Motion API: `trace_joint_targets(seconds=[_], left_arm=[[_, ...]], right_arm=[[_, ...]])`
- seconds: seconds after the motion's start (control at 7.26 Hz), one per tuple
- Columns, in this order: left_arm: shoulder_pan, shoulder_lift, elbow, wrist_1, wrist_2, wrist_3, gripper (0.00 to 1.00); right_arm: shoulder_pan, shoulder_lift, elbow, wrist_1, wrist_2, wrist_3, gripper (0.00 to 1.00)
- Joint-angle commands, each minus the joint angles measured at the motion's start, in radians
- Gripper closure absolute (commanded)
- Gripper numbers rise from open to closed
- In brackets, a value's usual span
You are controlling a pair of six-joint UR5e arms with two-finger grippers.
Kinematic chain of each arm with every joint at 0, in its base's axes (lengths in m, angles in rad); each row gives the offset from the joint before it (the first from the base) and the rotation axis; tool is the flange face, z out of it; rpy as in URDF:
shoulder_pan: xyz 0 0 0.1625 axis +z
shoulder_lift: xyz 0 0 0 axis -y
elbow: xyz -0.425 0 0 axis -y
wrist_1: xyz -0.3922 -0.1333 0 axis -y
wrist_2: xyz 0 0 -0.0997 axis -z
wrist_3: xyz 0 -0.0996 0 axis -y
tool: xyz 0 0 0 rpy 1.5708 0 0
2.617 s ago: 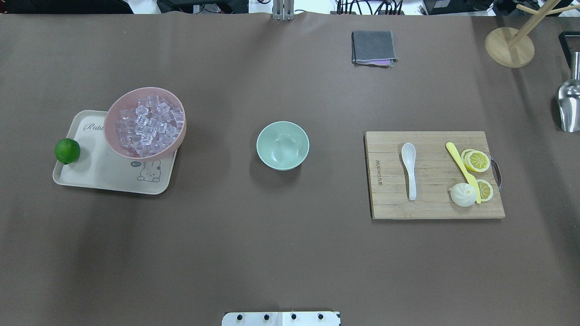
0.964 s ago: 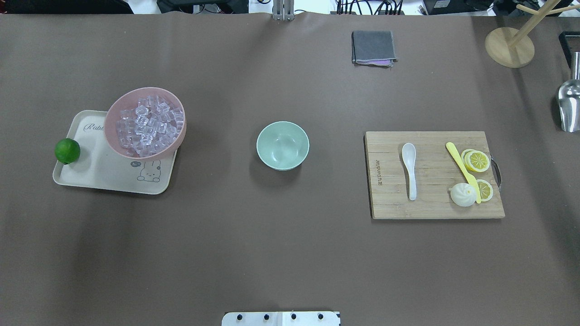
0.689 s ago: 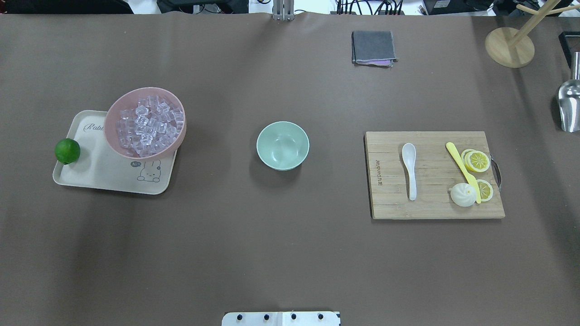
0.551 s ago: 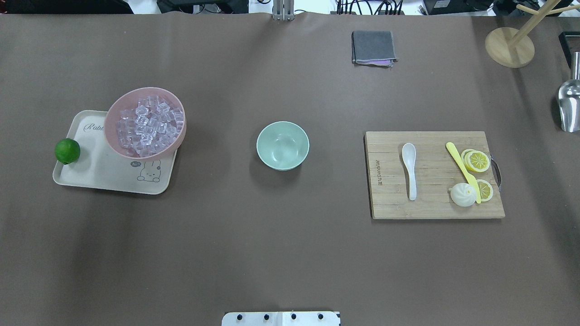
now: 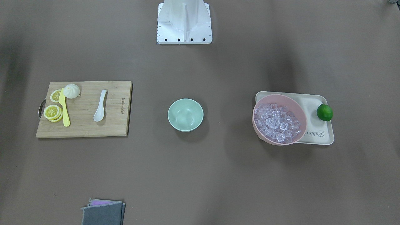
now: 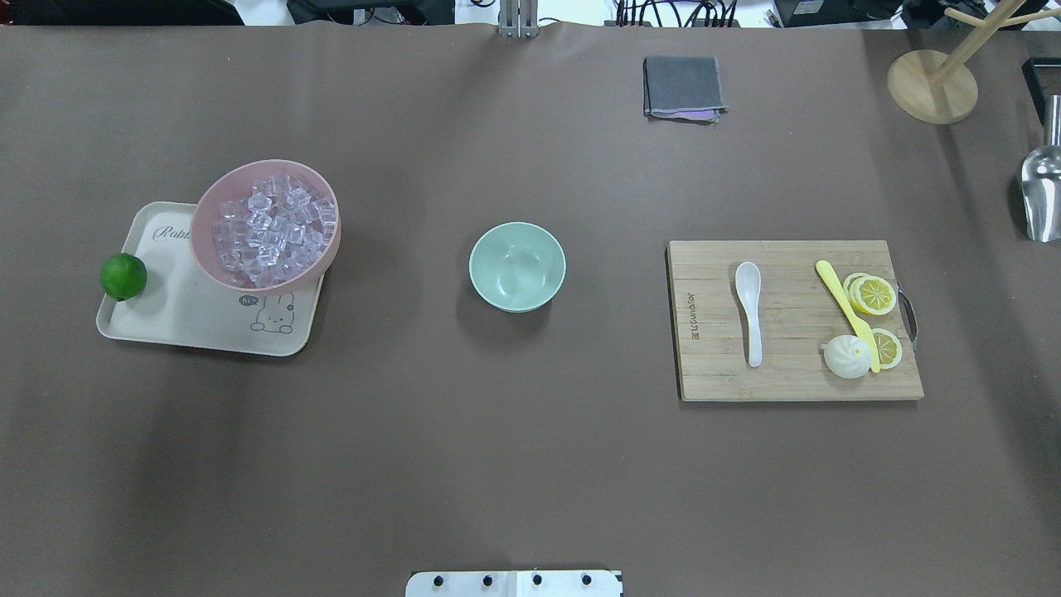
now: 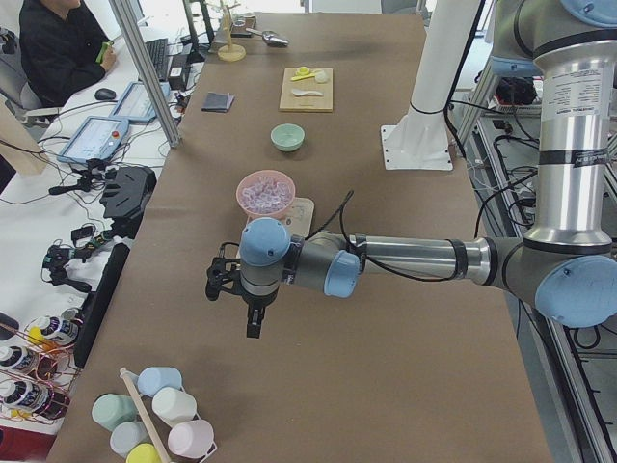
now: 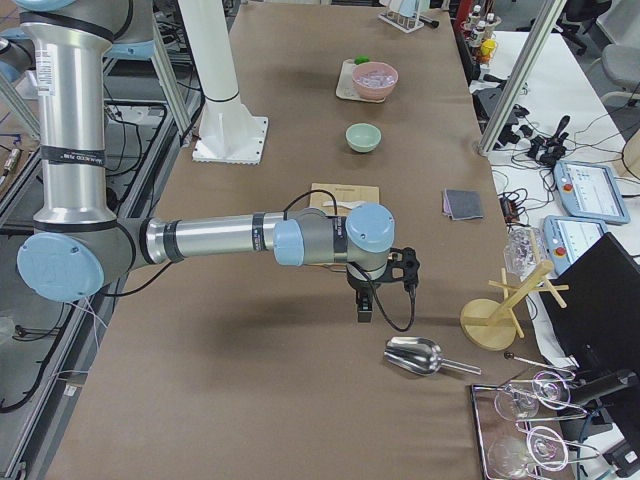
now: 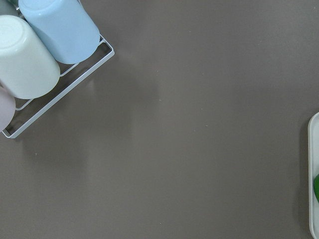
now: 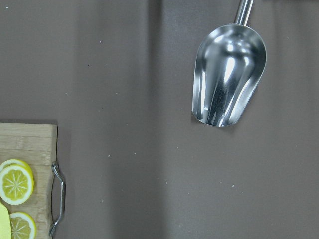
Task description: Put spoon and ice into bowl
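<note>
One white spoon [image 6: 748, 308] lies on the cutting board [image 6: 787, 377], well apart from the right gripper [image 8: 366, 312], which hangs near one metal scoop [image 8: 415, 356]. Many ice cubes [image 6: 269, 232] fill one pink bowl [image 6: 196, 236] on a tray [image 6: 182, 327], away from the left gripper [image 7: 253, 326]; whether either gripper is parted or closed cannot be told. One mint-green bowl [image 6: 517, 266] stands between board and tray on the brown table [image 6: 530, 464].

lime [image 6: 123, 276] on tray [image 6: 182, 327] | knife [image 6: 847, 312] on cutting board [image 6: 787, 381] | scoop [image 10: 228, 82]
</note>
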State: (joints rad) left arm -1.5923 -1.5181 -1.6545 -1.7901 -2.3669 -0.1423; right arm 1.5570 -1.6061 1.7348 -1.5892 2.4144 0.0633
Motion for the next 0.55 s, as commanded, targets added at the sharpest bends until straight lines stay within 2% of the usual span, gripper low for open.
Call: trace_joint_targets(seconds=[0.0, 0.41], left_arm=[[0.000, -0.001, -0.002, 0.000, -0.002, -0.005, 0.02], [0.000, -0.002, -0.002, 0.000, -0.002, -0.007, 0.02]], right_arm=[[0.000, 0.000, 0.005, 0.000, 0.000, 0.000, 0.00], [0.000, 0.000, 0.005, 0.000, 0.009, 0.001, 0.00]])
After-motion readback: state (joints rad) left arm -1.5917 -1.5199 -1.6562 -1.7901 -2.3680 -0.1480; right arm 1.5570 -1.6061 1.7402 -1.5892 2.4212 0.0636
